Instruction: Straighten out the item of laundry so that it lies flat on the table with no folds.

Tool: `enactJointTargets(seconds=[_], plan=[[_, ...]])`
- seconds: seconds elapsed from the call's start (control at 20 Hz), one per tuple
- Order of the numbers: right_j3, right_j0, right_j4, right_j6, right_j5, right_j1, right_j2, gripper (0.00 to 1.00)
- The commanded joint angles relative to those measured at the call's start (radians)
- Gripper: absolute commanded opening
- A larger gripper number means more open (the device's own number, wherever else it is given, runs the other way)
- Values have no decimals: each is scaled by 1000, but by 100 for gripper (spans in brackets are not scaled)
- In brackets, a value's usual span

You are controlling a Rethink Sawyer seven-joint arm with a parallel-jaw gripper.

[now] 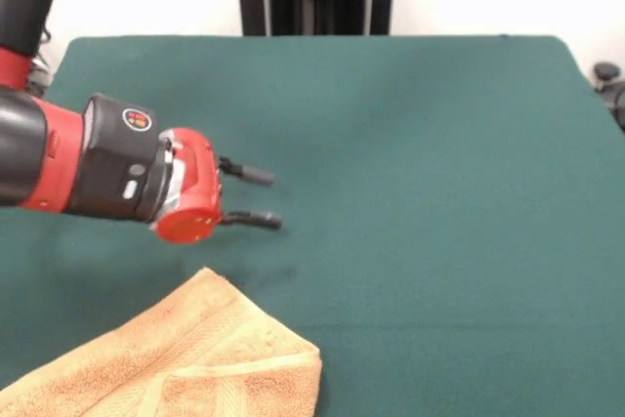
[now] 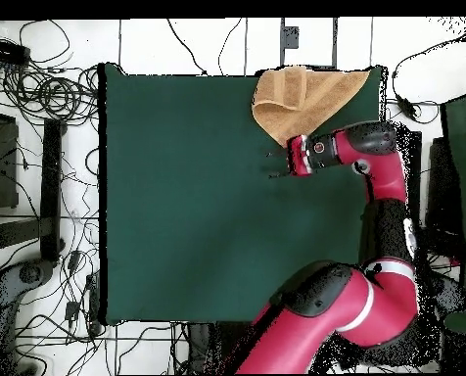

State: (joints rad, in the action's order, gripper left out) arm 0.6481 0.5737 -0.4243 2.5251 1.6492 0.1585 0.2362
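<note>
The golden-tan terry hand towel [image 1: 186,363] is lying at about 7 o'clock in the front view, running off the bottom edge, with one corner pointing up toward the hand and a fold showing across its near part, where a layer is doubled over along a woven band stripe. In the overhead view the same towel [image 2: 310,98] is sitting at about 1 o'clock on the dark teal-green tabletop [image 2: 188,215], right against the top edge and bunched into a rough triangle rather than spread flat. The red and black Sawyer arm [image 1: 59,158] is reaching in sideways from 9 o'clock in the front view, and its hand [image 1: 262,199] is hovering over bare felt just beyond the towel's corner, apart from the cloth and holding nothing. Its two dark fingers [image 1: 256,177] are pointing toward 3 o'clock and standing parted with a clear gap between them. A small round badge [image 1: 137,120] with coloured squares is showing on the black wrist collar; no writing on it can be read. The rest of the tabletop [image 1: 439,192] is lying bare.
</note>
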Motion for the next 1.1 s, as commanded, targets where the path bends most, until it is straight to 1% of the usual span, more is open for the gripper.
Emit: enactJointTargets(seconds=[0.05,0.15,0.2,0.25,0.3,0.35,0.4,0.6,0.65,0.8,0.95,1.1], plan=[[-199,-66,67,172,226,157,40,100],[-249,-70,110,118,227,171,27,100],[-280,-72,148,70,215,180,14,100],[-298,-71,164,28,177,187,19,100],[-303,-70,167,23,162,191,26,100],[-303,-67,166,17,93,197,38,100],[-308,-64,173,12,72,203,48,100],[-311,-58,171,40,3,212,84,100],[-310,-62,173,47,-35,208,80,100],[-314,-80,183,108,-67,191,52,100],[-368,-108,289,78,-125,172,-36,100],[-389,-118,329,72,-173,171,-37,100]])
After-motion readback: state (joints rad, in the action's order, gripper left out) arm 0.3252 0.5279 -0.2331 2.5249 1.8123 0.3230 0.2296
